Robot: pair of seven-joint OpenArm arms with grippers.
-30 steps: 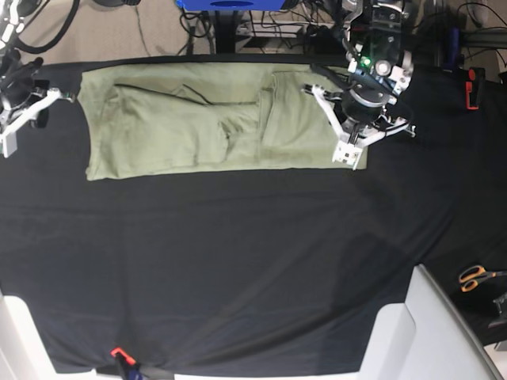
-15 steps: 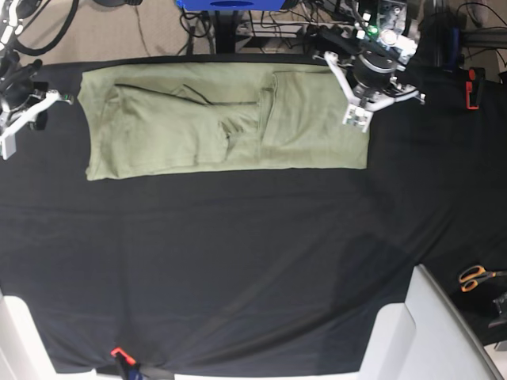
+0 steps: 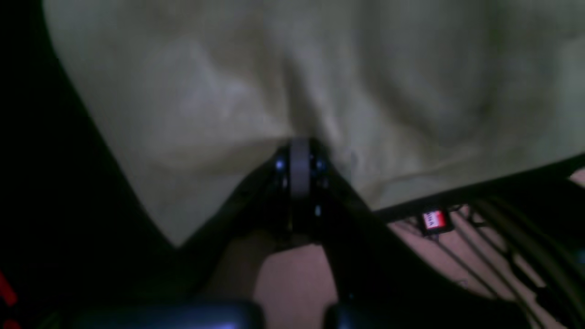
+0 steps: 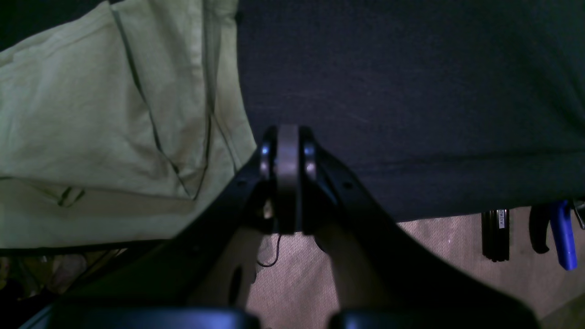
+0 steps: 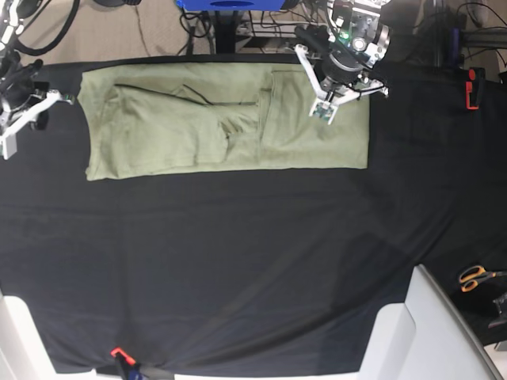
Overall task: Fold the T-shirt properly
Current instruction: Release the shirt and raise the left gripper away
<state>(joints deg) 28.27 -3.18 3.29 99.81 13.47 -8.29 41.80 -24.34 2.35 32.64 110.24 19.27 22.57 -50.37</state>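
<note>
The T-shirt [image 5: 182,127], pale sage green, lies as a long flat strip across the far part of the black table cloth [image 5: 253,253], with a folded flap near its middle. My left gripper [image 5: 323,115] is down at the shirt's right part near the far edge. In the left wrist view its jaws [image 3: 299,148] are shut, with the T-shirt [image 3: 411,68] just beyond the tips and nothing plainly pinched. My right gripper [image 5: 9,144] is at the table's left edge, off the shirt. In the right wrist view it [image 4: 287,135] is shut over black cloth beside the T-shirt's [image 4: 82,114] hem.
Orange-handled scissors [image 5: 475,277] lie at the right edge. White panels [image 5: 432,332] stand at the near corners. A red clamp [image 5: 471,87] holds the cloth at the far right, an orange clip [image 5: 119,352] at the near edge. Cables and a blue box [image 5: 230,5] lie beyond the far edge.
My left gripper has moved from the shirt's near right corner down and to the left, toward the far edge, staying shut. The shirt and the right arm have not moved.
</note>
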